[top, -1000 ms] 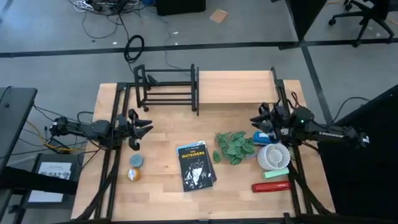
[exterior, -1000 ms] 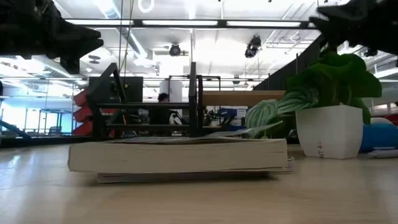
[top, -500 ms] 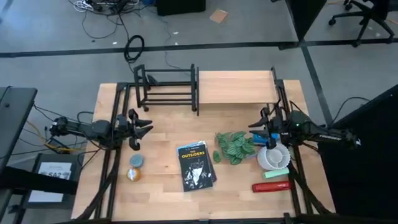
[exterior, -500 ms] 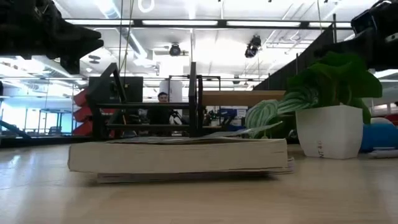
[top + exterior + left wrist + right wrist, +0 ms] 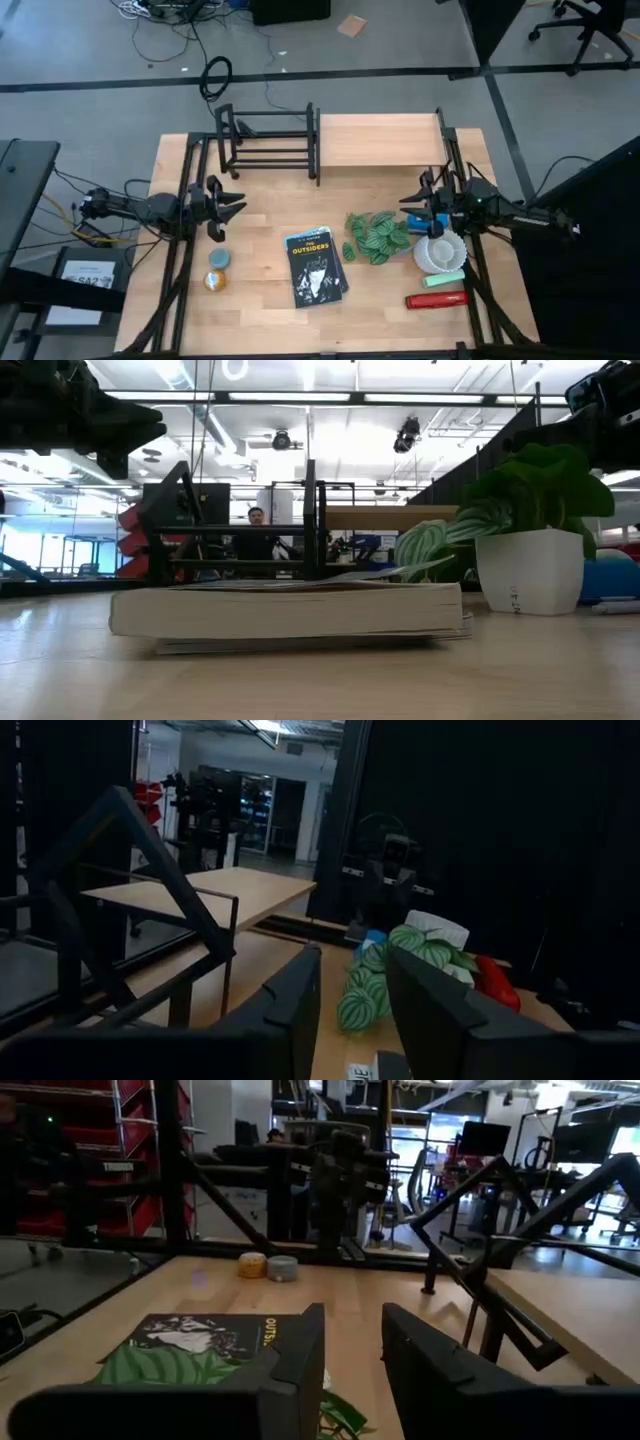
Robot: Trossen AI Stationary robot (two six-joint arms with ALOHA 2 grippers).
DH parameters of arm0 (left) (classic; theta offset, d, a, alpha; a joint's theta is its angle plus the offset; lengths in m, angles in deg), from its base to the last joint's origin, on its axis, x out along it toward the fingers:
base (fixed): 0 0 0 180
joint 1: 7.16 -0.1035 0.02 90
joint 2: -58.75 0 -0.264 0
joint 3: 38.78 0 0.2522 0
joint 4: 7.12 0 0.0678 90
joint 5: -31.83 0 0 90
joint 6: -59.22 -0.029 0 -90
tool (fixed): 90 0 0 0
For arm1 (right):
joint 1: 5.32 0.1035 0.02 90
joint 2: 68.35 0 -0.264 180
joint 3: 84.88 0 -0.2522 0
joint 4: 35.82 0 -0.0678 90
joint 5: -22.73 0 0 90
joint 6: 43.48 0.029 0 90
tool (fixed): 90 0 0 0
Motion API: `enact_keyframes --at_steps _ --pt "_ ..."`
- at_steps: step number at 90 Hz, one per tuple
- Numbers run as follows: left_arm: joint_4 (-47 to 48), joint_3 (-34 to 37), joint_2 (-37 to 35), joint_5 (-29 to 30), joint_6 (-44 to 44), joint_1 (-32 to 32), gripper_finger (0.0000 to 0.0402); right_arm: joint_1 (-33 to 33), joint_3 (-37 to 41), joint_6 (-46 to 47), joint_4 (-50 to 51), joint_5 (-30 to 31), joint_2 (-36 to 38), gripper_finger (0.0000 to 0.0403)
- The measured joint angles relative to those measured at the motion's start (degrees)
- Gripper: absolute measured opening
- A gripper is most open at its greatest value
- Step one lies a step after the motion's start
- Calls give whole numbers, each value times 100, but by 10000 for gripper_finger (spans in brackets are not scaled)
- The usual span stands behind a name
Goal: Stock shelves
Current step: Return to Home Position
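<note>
The shelves stand at the table's far edge: a light wooden plank stand (image 5: 380, 140) and, to its left, an open black rod rack (image 5: 268, 140); nothing shows on either. A black book (image 5: 315, 265) lies flat mid-table. A leafy plant (image 5: 378, 237) in a white pot (image 5: 530, 570) stands to the book's right. My left gripper (image 5: 232, 205) hovers open at the table's left, above and clear of two small round items (image 5: 216, 268). My right gripper (image 5: 412, 212) hovers open at the right, just beyond the plant, over a blue object (image 5: 425, 222).
A white dish (image 5: 440, 252), a green item (image 5: 445, 278) and a red item (image 5: 435, 299) lie at the near right. Black frame rails (image 5: 190, 250) run along both table sides. Bare wood lies between the book and the shelves. A person shows far behind the rack (image 5: 257, 518).
My right gripper has drawn back a little toward the table's right and near edges, staying open. Nothing on the table has moved.
</note>
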Motion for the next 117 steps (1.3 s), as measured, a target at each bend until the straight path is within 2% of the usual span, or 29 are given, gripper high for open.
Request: enact_keyframes --at_steps 33,41,47,57,88,117 --pt "-23 116 -15 -46 -153 -68 96 0 4 -3 -3 0 -2 74" --pt "118 116 -13 -66 170 -161 96 0 4 -4 -5 -2 -2 74" --pt "108 116 -15 -66 318 -293 96 0 4 -4 -7 0 -2 74" --pt "99 116 -15 -65 -30 -601 96 0 5 -4 -7 0 -2 74" --pt "557 118 -12 -72 -238 -1713 96 0 9 -2 -11 0 -2 74" --pt "582 118 -15 -83 -476 -1792 96 0 9 -2 -17 0 -2 74"
